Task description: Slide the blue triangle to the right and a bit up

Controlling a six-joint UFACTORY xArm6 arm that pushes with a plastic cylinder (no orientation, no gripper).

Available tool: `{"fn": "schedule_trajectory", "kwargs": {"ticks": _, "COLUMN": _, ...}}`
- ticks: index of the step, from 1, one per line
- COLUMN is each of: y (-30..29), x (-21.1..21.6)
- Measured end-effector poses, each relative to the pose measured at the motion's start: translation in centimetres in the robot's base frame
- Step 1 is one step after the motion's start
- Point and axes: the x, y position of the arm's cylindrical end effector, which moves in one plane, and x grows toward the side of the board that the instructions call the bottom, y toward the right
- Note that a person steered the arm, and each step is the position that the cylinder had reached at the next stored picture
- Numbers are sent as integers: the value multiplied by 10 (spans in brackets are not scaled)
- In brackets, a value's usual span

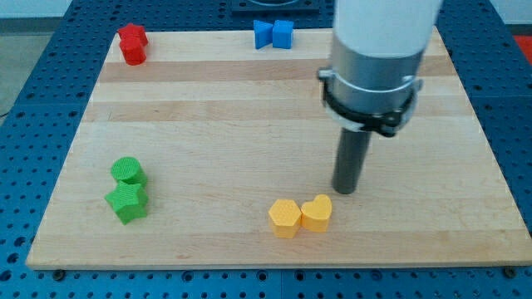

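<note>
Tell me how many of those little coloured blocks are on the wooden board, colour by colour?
Red: 2, a red star touching a red block at the view's top left.
Blue: 2, a blue triangle touching a blue block at the top edge.
Green: 2, a green cylinder above a green star.
Yellow: 2, a yellow hexagon beside a yellow heart, just below my tip.
Total: 8

Arm body: a wide white cylindrical housing [384, 33] at the top, stepping into a brushed silver-grey metal collar [371, 71] below it. A black clamp ring [368, 110] wraps the collar's lower edge, with small lugs protruding at its left and right sides. From the ring a straight dark grey rod [352, 158], round in section and much narrower than the collar, runs down to my tip [345, 190], which is blunt and flat-ended.
</note>
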Motion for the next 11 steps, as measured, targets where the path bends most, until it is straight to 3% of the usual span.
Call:
{"fn": "schedule_trajectory", "kwargs": {"ticks": 3, "y": 12, "x": -7}}
{"fn": "schedule_trajectory", "kwargs": {"ticks": 5, "y": 7, "x": -63}}
{"fn": "schedule_trajectory", "kwargs": {"ticks": 8, "y": -257, "x": -193}}
{"fn": "schedule_trajectory", "kwargs": {"ticks": 9, "y": -308, "x": -246}}
{"fn": "schedule_trajectory", "kwargs": {"ticks": 10, "y": -321, "x": -307}}
{"fn": "schedule_trajectory", "kwargs": {"ticks": 11, "y": -318, "x": -334}}
